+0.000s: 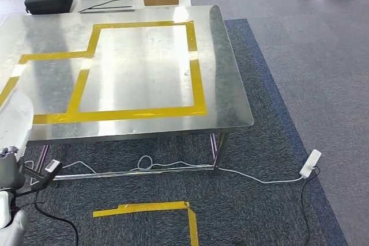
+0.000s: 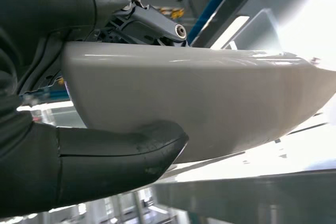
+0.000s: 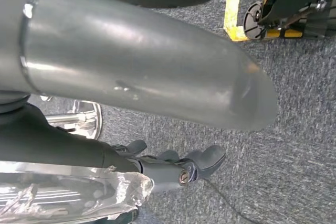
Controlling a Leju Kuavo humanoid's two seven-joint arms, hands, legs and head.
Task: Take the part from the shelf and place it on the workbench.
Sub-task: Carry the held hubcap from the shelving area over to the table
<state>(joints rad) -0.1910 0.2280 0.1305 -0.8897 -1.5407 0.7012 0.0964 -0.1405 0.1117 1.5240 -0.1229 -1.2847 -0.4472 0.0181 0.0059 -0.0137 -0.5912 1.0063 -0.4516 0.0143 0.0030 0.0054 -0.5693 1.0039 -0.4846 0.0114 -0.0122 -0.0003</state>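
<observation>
Bright, even overhead light; glare streaks the steel bench (image 1: 130,67). The left wrist view blows out white at one edge, and the close robot hand (image 3: 150,72) blurs.

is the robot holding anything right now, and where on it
Yes: the left robot hand grips the white part at one end, thumb on one face, fingers on the other. The right robot hand holds nothing.
</observation>
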